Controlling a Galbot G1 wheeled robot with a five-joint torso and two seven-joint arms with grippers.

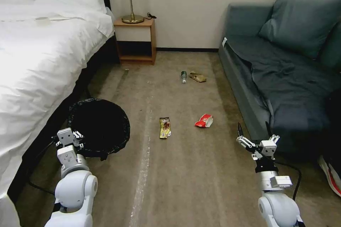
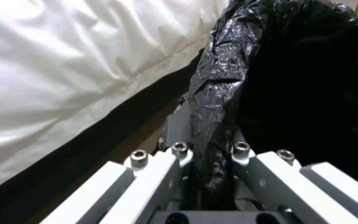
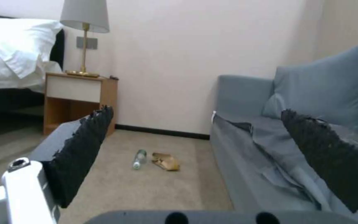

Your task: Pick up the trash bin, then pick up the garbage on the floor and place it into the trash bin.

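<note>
Evenly lit, soft and diffuse, no hard shadows across the carpet (image 1: 184, 170). Overexposed on the white bed (image 1: 39, 64) at left, folds washed out to glare. Deep shadow under the bed edge and inside the trash bin (image 1: 101, 124), liner detail lost there. Specular glints on the crinkly black bag (image 2: 224, 71) up close. Soft focus in both wrist views; near finger pads (image 3: 79, 149) blurred.

The trash bin (image 1: 101, 127) wears a glossy, crinkled black plastic bag; the floor (image 1: 184, 170) is matt carpet, the sofa (image 1: 284, 78) soft cloth.
</note>
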